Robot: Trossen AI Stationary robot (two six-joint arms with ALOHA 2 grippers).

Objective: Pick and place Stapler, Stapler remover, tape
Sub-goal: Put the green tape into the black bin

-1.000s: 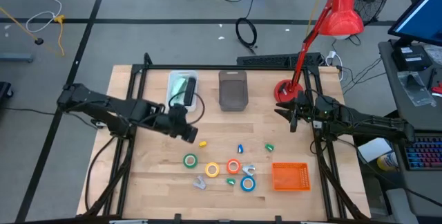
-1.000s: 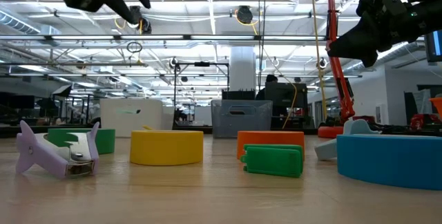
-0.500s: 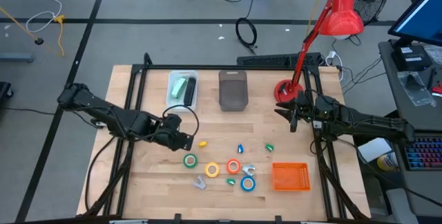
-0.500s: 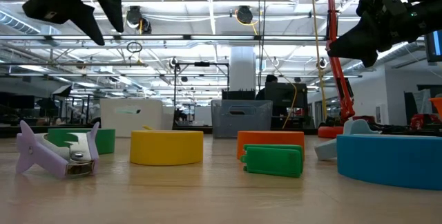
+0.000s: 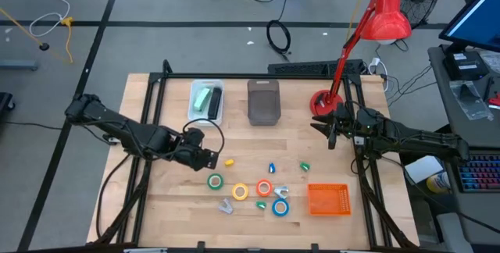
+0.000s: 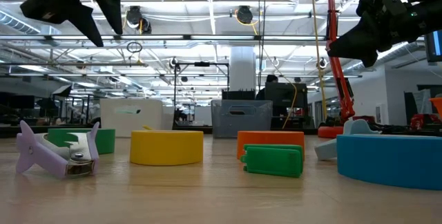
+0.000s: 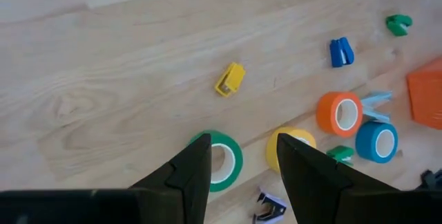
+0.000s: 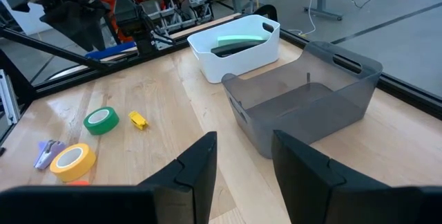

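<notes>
Left pincer hangs above the desk, fingers parted and holding nothing, just beside the green tape roll and the small yellow stapler. The yellow roll, orange-red roll and blue roll lie in a row near the desk's front edge. A green stapler rests in the white bin; the grey bin stands beside it. Right pincer waits near the red lamp base, fingers parted, empty.

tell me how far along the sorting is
Done: a green stapler lies in the white bin. In hand: nothing; the open left gripper hovers near the green tape. Left: all four tape rolls and the small staplers and removers on the table; the grey bin looks empty.
</notes>
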